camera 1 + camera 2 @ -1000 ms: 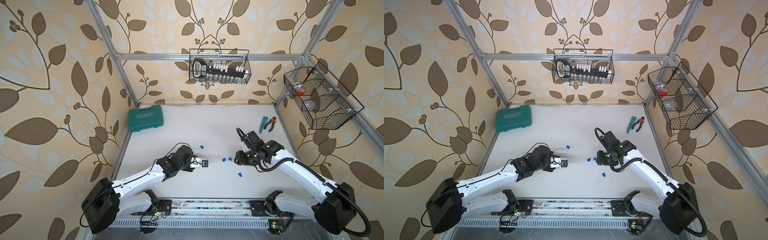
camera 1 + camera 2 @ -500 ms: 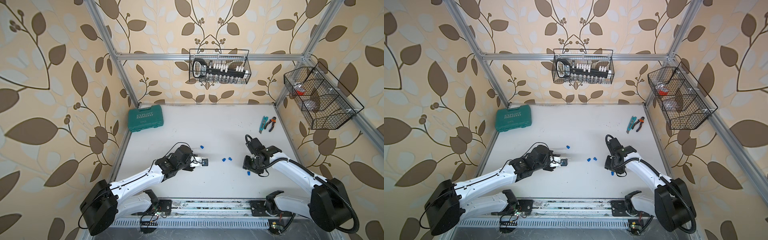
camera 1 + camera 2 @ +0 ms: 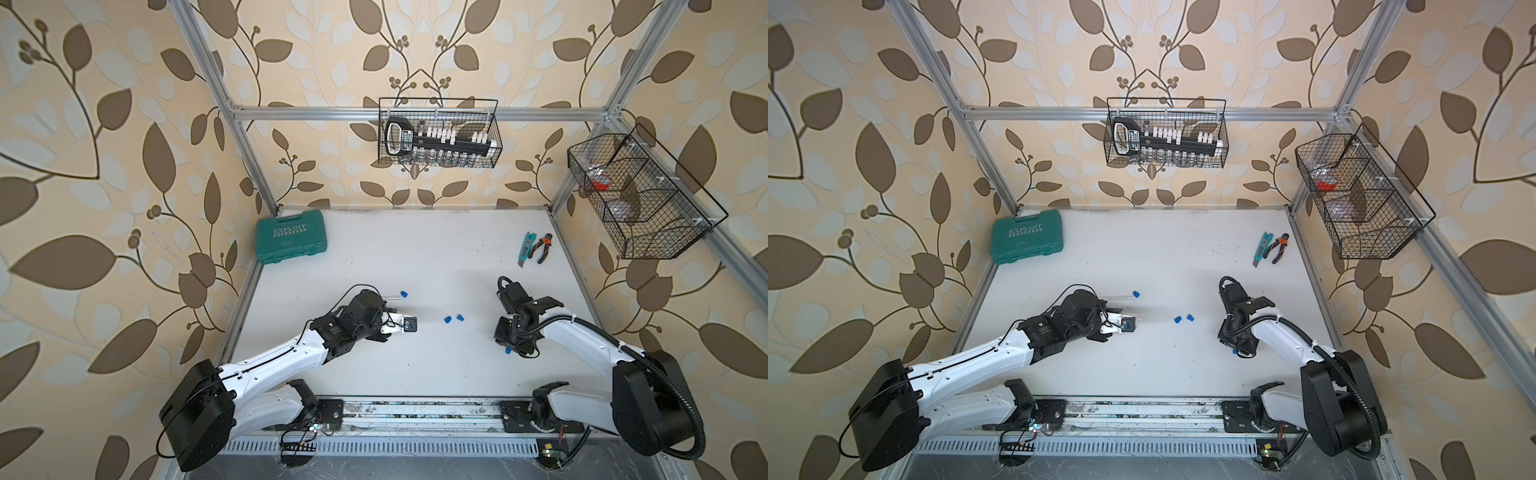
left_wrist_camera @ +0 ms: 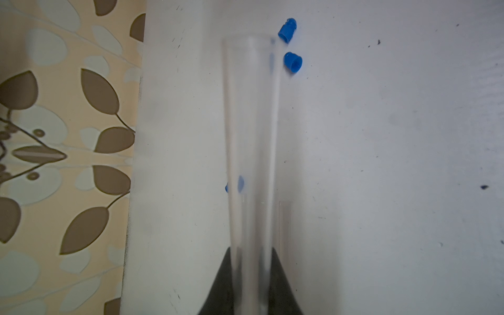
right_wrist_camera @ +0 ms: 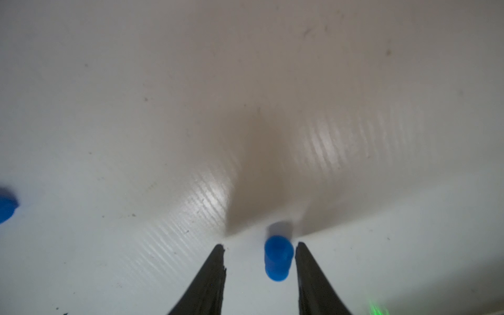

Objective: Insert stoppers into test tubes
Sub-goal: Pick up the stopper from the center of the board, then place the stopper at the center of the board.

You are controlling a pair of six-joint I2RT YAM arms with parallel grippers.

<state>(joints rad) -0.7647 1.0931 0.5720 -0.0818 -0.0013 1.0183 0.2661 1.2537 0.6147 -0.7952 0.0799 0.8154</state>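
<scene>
Closing on the lone blue stopper [image 5: 278, 257] near the front edge of the table [image 3: 415, 257], the right gripper [image 5: 259, 244] has swung back from the pair of stoppers [image 3: 447, 319] mid-table and dropped low. Its jaws, narrower than a second ago, straddle the stopper, one side almost touching and a gap on the other, so nothing is held yet; a pickup looks imminent. The left gripper [image 4: 252, 253] has not moved, clamped on a clear tube [image 4: 251, 136] pointing toward the pair. I count four stoppers: this one, the pair, and one [image 3: 402, 294] lying loose just off the end of a tube beyond the left arm. Tubes lying under the held one are too faint to count.
</scene>
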